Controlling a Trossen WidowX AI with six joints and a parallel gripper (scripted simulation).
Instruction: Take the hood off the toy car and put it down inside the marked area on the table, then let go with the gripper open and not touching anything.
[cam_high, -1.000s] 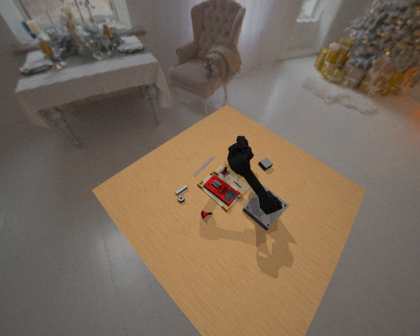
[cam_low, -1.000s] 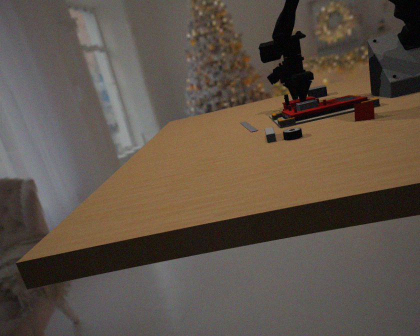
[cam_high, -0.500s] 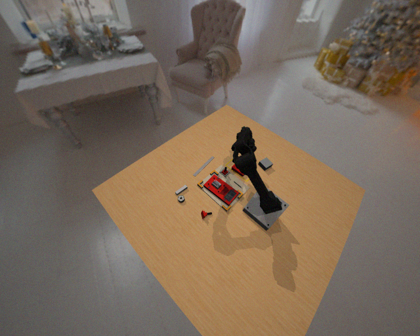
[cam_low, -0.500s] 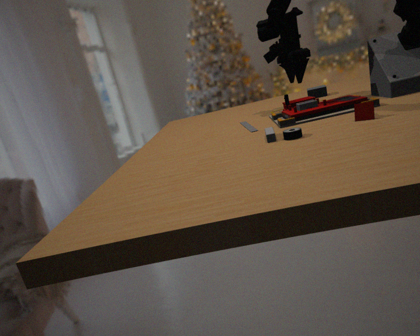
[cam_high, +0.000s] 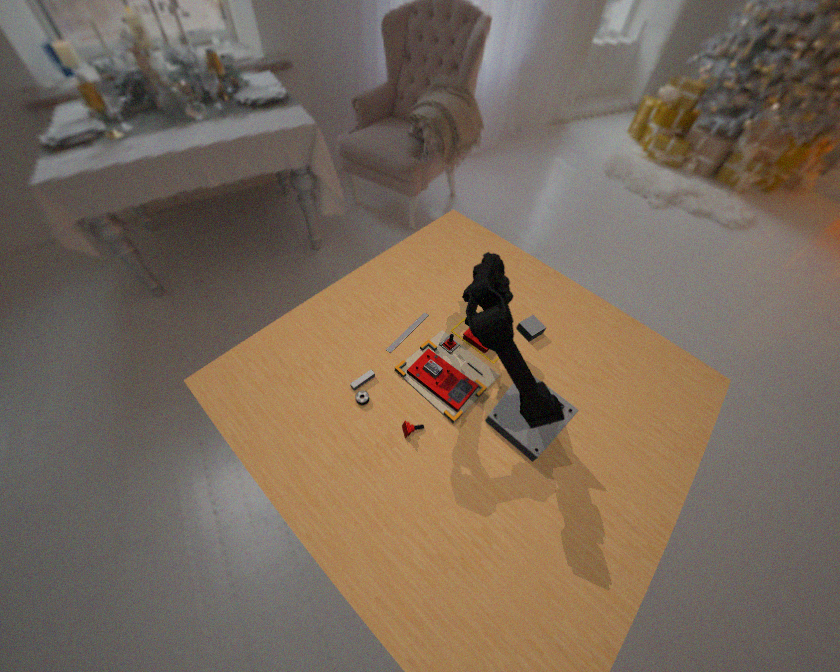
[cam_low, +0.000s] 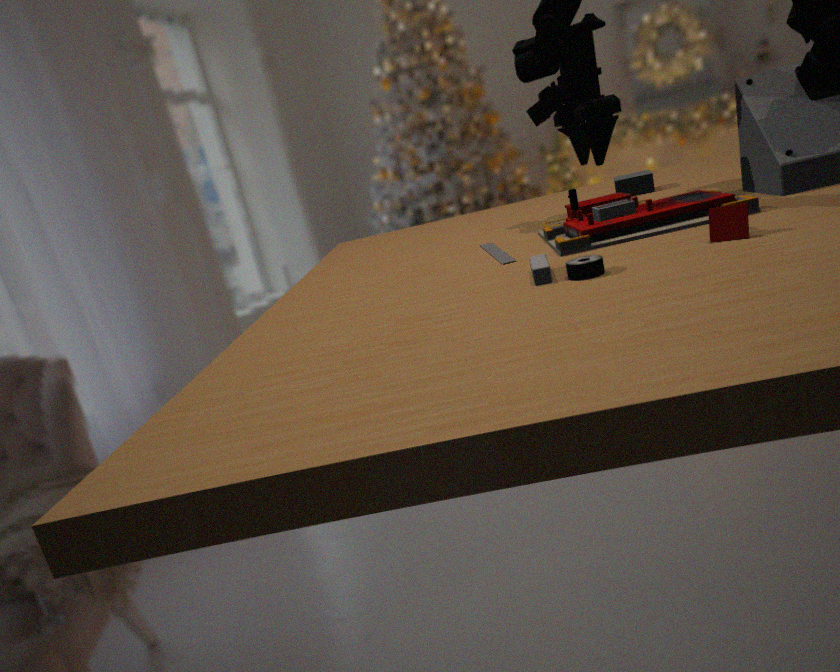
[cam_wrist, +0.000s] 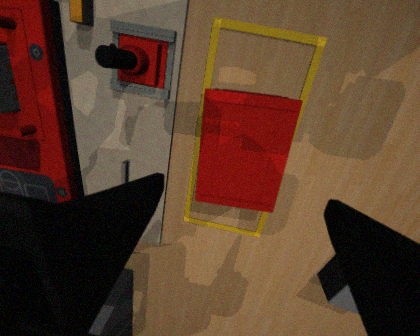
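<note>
The red hood (cam_wrist: 245, 155) (cam_high: 475, 339) lies flat on the table within the length of the yellow outlined area (cam_wrist: 270, 31). In the wrist view its right edge meets the right line and covers part of it low down. The outline shows bare at both ends. The toy car (cam_high: 442, 379) (cam_low: 679, 204) (cam_wrist: 47, 110) sits beside it on a pale board, hood off, its grey engine block (cam_high: 432, 367) (cam_low: 614, 209) in view. My gripper (cam_wrist: 243, 193) (cam_low: 591, 163) is open and empty, clear above the hood and touching nothing. The arm partly hides the hood in the top view.
A red piece with a black stick (cam_high: 449, 342) stands in a grey holder on the board. A grey block (cam_high: 531, 327) (cam_low: 634, 182) lies beyond the hood. A red-and-black piece (cam_high: 409, 428), a wheel (cam_high: 362, 397), a bar (cam_high: 362, 379) and a strip (cam_high: 407, 332) lie around the board.
</note>
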